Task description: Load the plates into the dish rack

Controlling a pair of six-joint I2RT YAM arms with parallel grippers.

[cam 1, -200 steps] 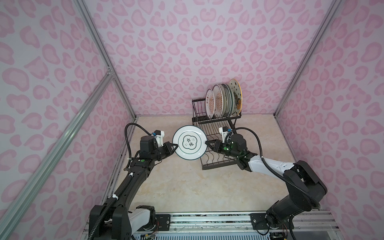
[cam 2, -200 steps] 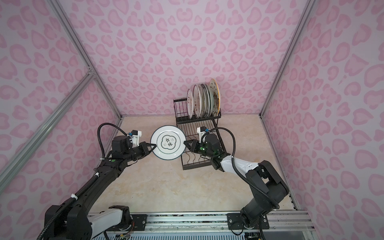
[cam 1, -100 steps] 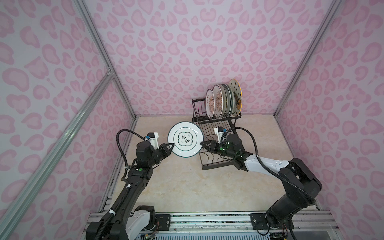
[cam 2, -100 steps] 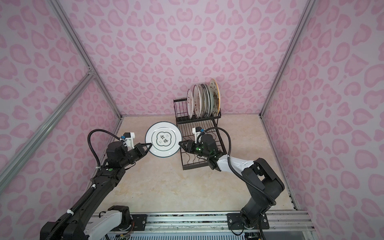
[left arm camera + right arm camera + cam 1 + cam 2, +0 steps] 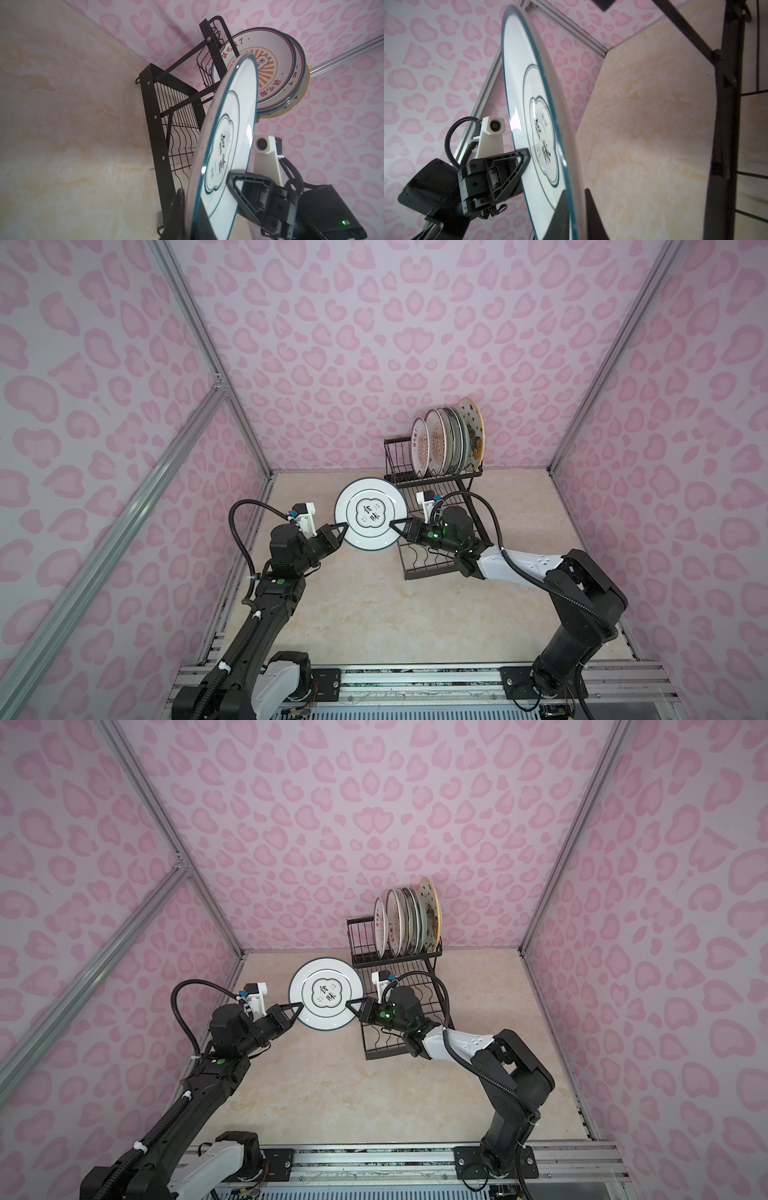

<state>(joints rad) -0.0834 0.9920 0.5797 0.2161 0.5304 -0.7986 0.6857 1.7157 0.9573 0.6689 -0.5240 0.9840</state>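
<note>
A white plate with a green ring and a middle emblem [image 5: 371, 514] [image 5: 326, 994] hangs in the air, tilted up on edge, just left of the dish rack [image 5: 436, 477] [image 5: 361, 940]. My left gripper [image 5: 343, 526] [image 5: 298, 1006] [image 5: 193, 199] is shut on its left rim. My right gripper [image 5: 392, 524] [image 5: 348, 1004] [image 5: 576, 193] is shut on the opposite rim, one finger on each face. Several plates [image 5: 446, 439] [image 5: 405, 919] [image 5: 270, 68] stand upright in the rack's raised basket. The front one has an orange sunburst.
The rack's lower tray [image 5: 419, 568] with wavy dividers lies under my right wrist and holds no plates. Pink patterned walls close in the beige tabletop [image 5: 374, 614] on three sides. A metal rail [image 5: 415, 680] runs along the front edge.
My right gripper has closed onto the plate's right rim. The plate, held by the left gripper, has drifted slightly left and upward.
</note>
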